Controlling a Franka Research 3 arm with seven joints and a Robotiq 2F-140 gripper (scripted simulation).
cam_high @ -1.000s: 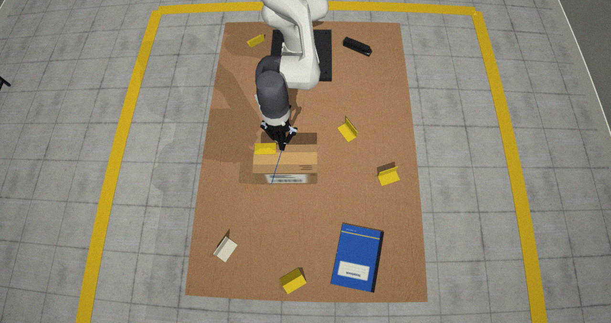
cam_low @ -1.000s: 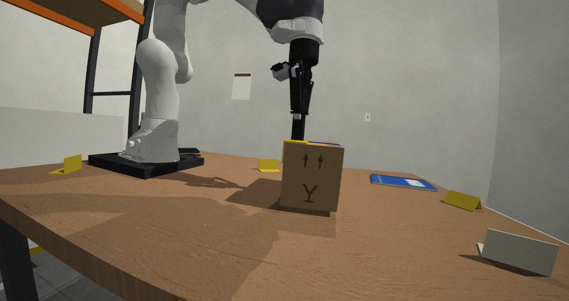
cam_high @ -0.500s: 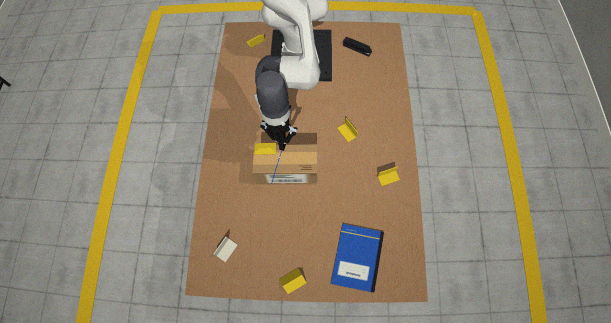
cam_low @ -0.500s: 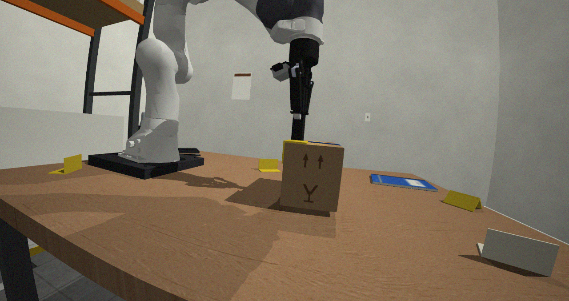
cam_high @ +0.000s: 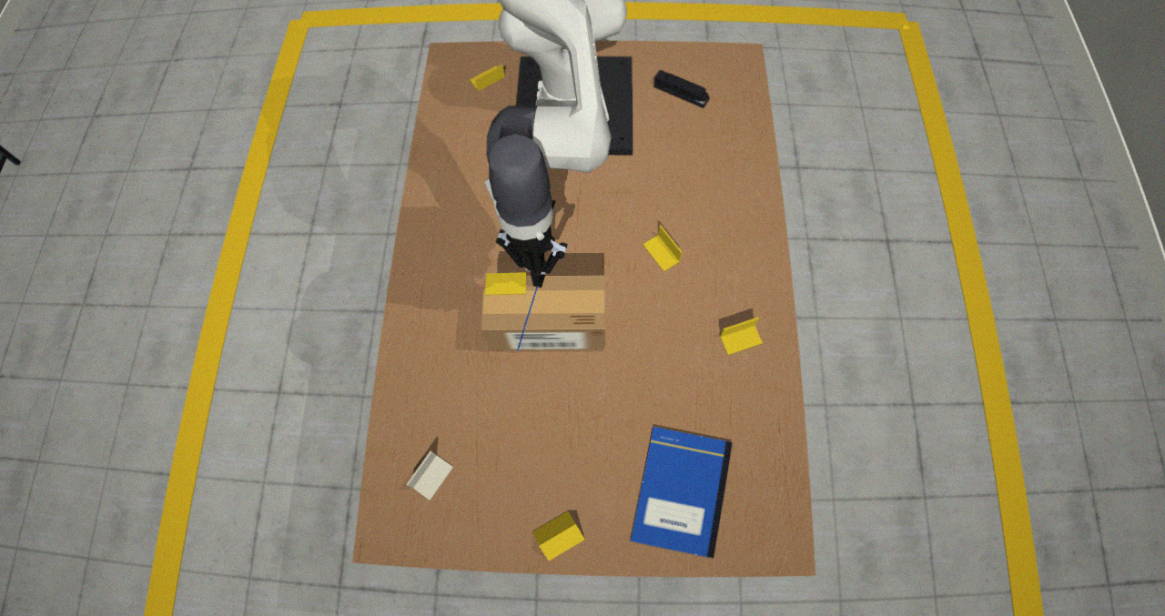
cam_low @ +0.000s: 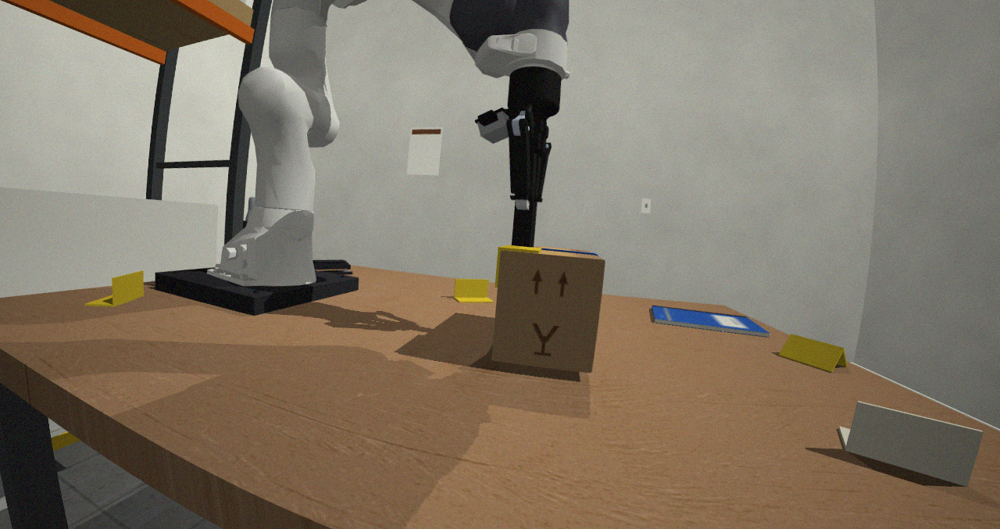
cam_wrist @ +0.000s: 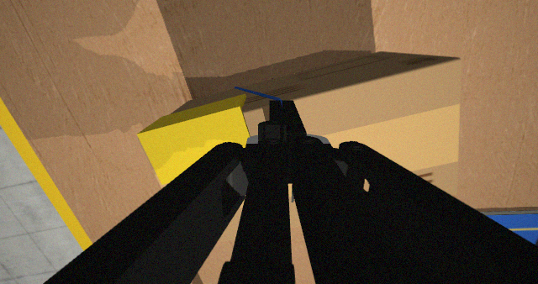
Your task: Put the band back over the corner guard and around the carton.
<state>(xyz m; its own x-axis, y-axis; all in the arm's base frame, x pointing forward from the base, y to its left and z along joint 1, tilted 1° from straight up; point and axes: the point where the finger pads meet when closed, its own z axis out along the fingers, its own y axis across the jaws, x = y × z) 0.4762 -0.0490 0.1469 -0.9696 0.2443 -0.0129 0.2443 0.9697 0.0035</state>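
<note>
The cardboard carton [cam_high: 562, 303] [cam_low: 548, 316] [cam_wrist: 378, 99] stands level on the wooden table [cam_high: 504, 449]. A yellow corner guard [cam_high: 504, 283] [cam_low: 517, 248] [cam_wrist: 197, 133] sits on its far left top corner. A thin blue band [cam_high: 528, 318] [cam_wrist: 256, 92] runs slanted over the carton's top and down its front face, just right of the guard and not over it. My gripper [cam_high: 539, 274] [cam_low: 523, 235] [cam_wrist: 281, 118] points straight down at the carton's far top edge beside the guard. Its fingers are pressed together on the band where it bends over that edge.
Several loose yellow guards lie around, one [cam_high: 663, 247] to the carton's right, one [cam_high: 740, 335] further right, one [cam_high: 559, 534] at the front. A white guard [cam_high: 429, 474] lies front left, a blue notebook [cam_high: 681, 490] front right, a black block [cam_high: 681, 88] at the back.
</note>
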